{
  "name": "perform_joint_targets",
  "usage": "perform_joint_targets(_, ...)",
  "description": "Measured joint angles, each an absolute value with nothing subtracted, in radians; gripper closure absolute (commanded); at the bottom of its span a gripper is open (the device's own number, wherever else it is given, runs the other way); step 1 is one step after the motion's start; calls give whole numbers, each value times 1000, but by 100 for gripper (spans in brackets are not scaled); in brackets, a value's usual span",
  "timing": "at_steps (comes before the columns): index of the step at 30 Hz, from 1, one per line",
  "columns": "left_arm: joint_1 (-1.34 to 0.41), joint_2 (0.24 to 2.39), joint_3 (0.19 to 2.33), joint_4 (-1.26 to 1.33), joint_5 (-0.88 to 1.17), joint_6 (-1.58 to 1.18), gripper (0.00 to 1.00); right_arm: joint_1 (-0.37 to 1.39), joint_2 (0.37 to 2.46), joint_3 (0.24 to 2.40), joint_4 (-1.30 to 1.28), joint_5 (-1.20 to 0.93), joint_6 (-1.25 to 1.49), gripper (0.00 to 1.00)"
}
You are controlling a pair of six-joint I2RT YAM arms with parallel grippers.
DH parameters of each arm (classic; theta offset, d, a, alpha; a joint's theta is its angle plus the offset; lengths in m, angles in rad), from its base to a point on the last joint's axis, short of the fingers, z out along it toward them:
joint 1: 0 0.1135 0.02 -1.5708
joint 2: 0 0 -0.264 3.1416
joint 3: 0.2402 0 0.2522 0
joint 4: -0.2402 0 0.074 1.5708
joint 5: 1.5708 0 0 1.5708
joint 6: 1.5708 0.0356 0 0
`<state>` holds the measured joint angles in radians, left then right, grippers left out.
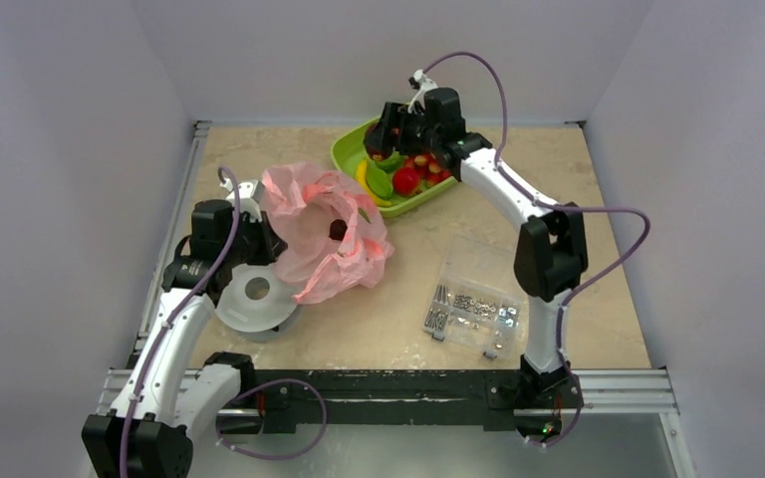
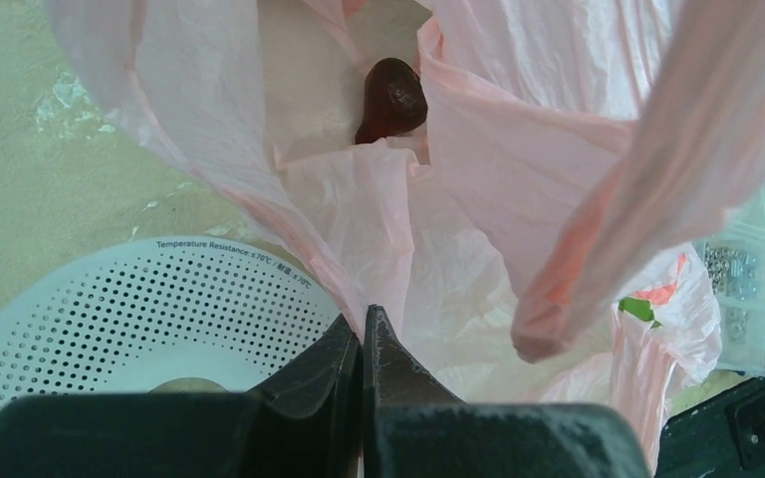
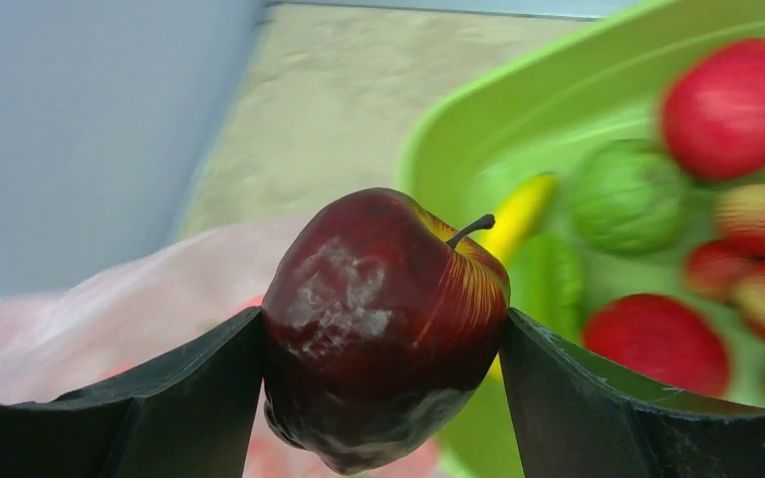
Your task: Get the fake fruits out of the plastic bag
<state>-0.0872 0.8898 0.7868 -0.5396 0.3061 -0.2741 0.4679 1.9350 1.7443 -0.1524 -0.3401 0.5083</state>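
Thin crinkly translucent pink plastic bag [image 1: 324, 234] sits mid-table and looks limp and light, best taken by an edge fold. The left gripper [image 2: 362, 339] is pinched right together on such a fold at the mouth. Right gripper [image 3: 382, 344], part-spread over the bright green plastic tray [image 1: 351, 151], clamps a hard glossy dark red fake apple [image 3: 379, 289] across its widest part. One small dark red fruit [image 2: 390, 100] lies deep in the bag, well ahead of the left fingertips.
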Motion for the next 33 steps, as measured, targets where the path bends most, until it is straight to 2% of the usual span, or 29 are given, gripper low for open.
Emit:
perform_joint_targets(6,-102,884,787,-540,305,-269,100,434,2185,1873,-213,-157,389,66)
perform_joint_targets(10,-117,870,787,-540,304,-268,100,439,2267,1880,-237,-106,342,32)
perform_joint_targets(12,-126,869,787,-539,304,-268,100,442,2268,1883,-232,-82,330,21)
perform_joint_targets(18,-157,849,769,-532,309,-266,100,447,2259,1892,-260,-20,309,3)
perform_joint_targets(27,-200,837,764,-532,297,-250,100,462,2135,1901,-410,95,250,1)
perform_joint_targets(33,-200,841,764,-532,292,-247,100,517,1880,1752,-403,142,227,4)
